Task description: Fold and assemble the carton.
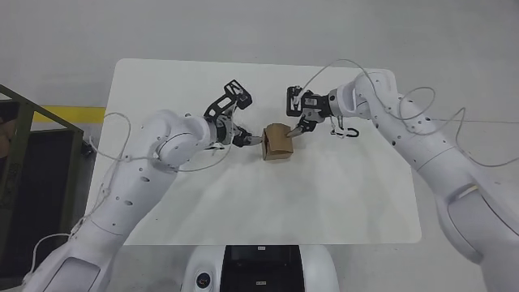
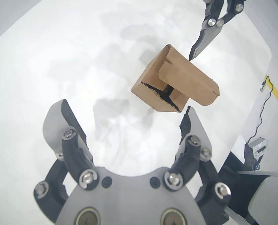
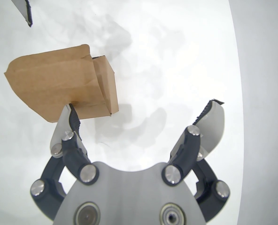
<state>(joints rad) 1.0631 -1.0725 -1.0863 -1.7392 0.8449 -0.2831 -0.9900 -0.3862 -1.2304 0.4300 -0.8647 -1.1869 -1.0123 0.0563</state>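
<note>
While the left claw (image 2: 126, 105) gapes, the wide right claw (image 3: 142, 104) touches the carton (image 3: 54, 83).

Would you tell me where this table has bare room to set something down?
The widest bare patch lies between the carton and the near edge of the table. A narrower strip runs along the far edge. It is crowded mid-table, where the left gripper and right gripper flank the carton.
</note>
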